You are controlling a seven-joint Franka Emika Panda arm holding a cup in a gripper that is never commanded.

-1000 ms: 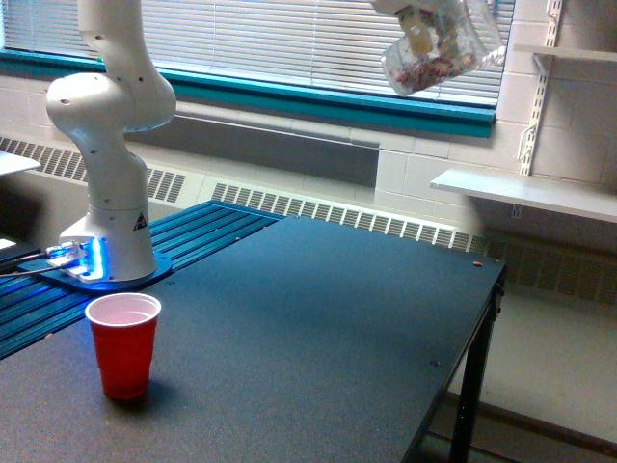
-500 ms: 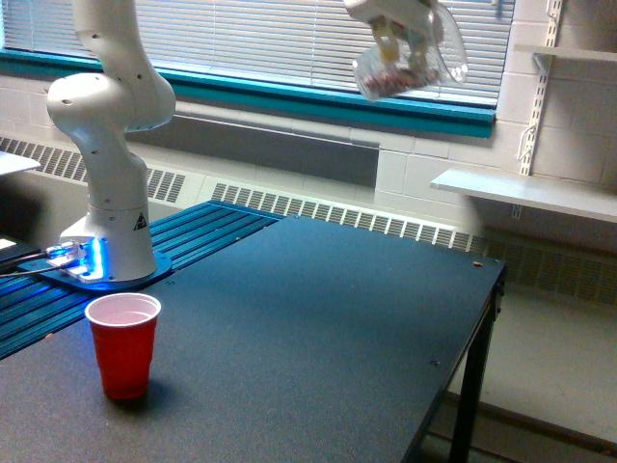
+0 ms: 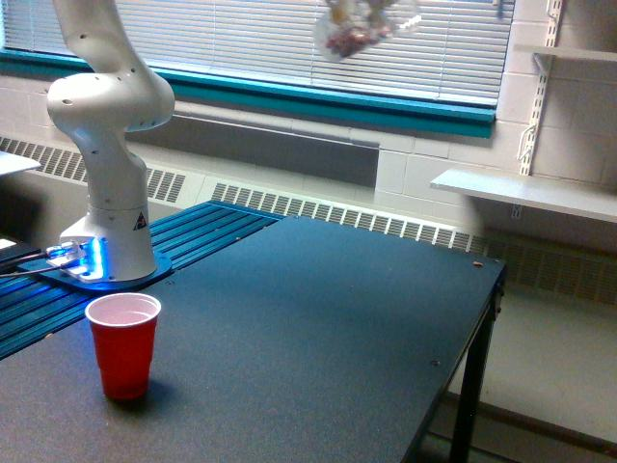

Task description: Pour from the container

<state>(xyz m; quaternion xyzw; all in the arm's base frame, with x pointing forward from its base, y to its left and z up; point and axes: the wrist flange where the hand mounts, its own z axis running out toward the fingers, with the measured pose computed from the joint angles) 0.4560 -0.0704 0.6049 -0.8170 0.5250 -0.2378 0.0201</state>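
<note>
gripper (image 3: 362, 8) at top edge, blurred | clear cup (image 3: 349, 37) just below it

red cup (image 3: 123, 343) upright on dark table (image 3: 318, 328), window blinds (image 3: 251, 48), white shelf (image 3: 525, 193), wall radiator (image 3: 337, 217)

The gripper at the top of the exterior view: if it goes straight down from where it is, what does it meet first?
Probably the bare black table. The gripper is cropped; only the clear cup shows. The red cup stands far toward the exterior view's left. Depth is unclear.
</note>
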